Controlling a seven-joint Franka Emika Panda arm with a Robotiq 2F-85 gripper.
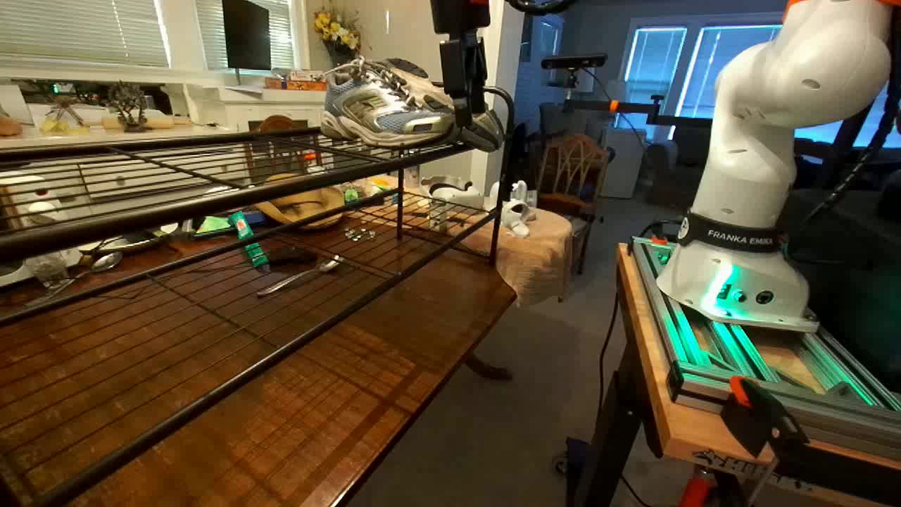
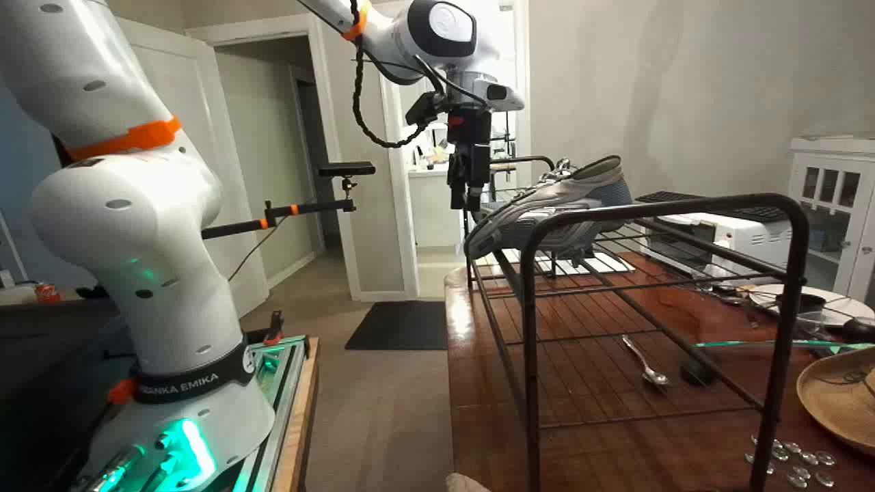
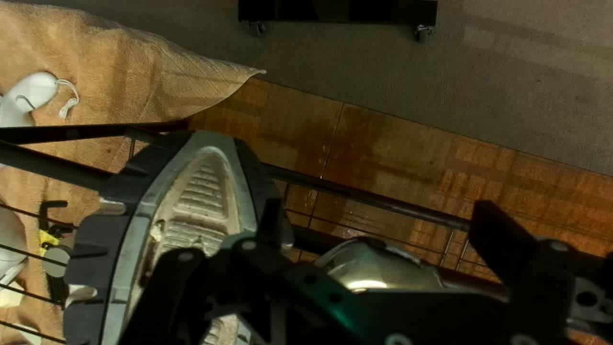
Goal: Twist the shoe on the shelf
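Observation:
The shoe (image 1: 387, 113), a shiny silver-grey sneaker with laces and pale sole, stands upright on the top level of the black wire shelf (image 1: 211, 193). Its toe (image 3: 378, 270) shows in the wrist view. A second grey shoe (image 3: 196, 201) lies close beside it with its sole facing the wrist camera. The pair overlaps in an exterior view (image 2: 547, 215). My gripper (image 3: 380, 230) is open, pointing down, with its fingers on either side of the silver toe. One finger is between the two shoes. Whether the fingers touch the shoe cannot be told. The gripper also shows in an exterior view (image 2: 468, 201).
The shelf stands on a brown wooden table (image 1: 394, 352). A spoon (image 2: 646, 362), a straw hat (image 2: 841, 396) and a white toaster oven (image 2: 724, 242) are on that table. A cloth-covered table (image 1: 542, 246) stands beyond the shelf's end. A camera on an arm (image 2: 347, 169) stands nearby.

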